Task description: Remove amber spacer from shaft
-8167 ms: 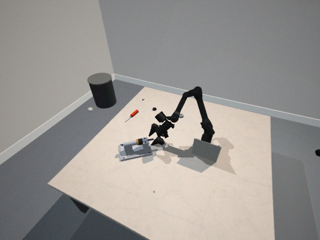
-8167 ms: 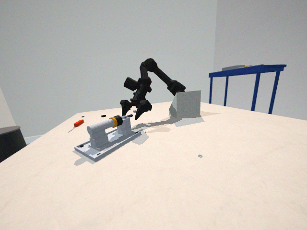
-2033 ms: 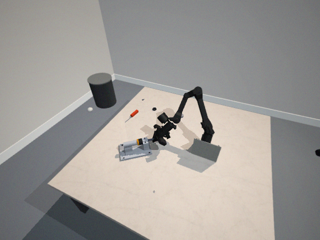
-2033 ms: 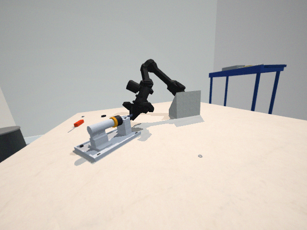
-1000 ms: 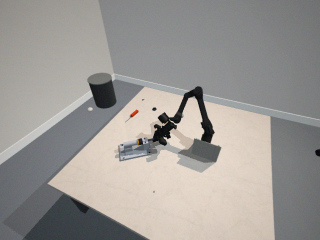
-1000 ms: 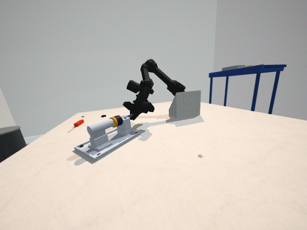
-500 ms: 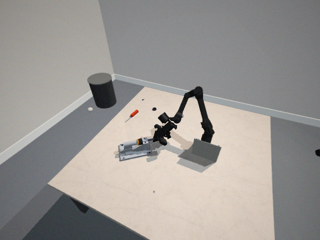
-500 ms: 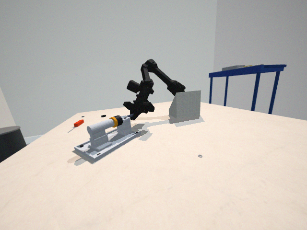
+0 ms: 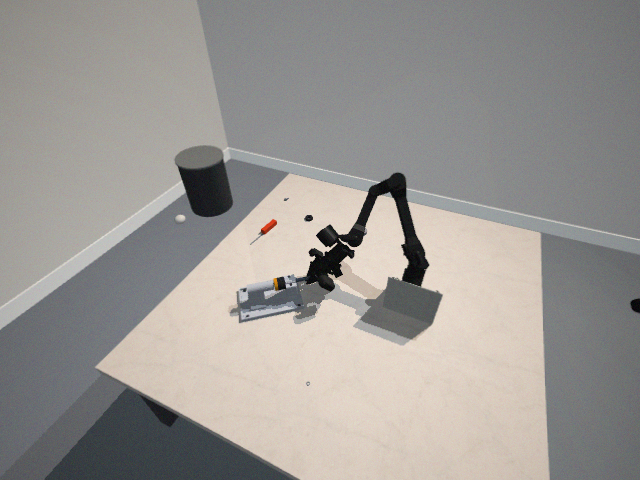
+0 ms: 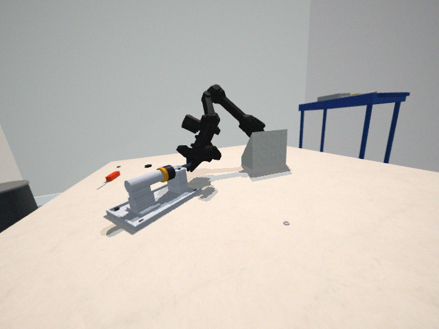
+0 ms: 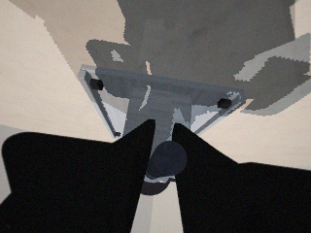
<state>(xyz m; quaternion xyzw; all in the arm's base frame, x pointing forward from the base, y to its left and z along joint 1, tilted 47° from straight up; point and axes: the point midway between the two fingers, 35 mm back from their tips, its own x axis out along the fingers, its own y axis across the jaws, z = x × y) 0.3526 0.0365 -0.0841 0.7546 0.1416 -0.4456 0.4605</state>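
Jaws (image 9: 309, 279) (image 10: 191, 168) nearly closed, clamped on the shaft (image 9: 300, 279) (image 10: 185, 165) (image 11: 168, 159) just outside its end support, long axis running from there through black and amber spacers (image 9: 279, 283) (image 10: 165, 173) into the housing (image 9: 258, 287) (image 10: 141, 180), so pull straight along it, away from the housing.

Seen from the top view, a gripper could pass low along the counter's (image 9: 465, 382) (image 10: 283, 276) right edge, beyond the grey angled block (image 9: 413, 307) (image 10: 269, 150). Between that block and the left edge, the raised fixture (image 9: 273, 312) (image 10: 166, 210) (image 11: 194, 86) stands in the way, with the arm's gripper (image 9: 309, 279) (image 10: 191, 166) (image 11: 163, 127) at its end. Toward the far left corner, the red screwdriver (image 9: 268, 226) (image 10: 112, 176) lies low near the left edge
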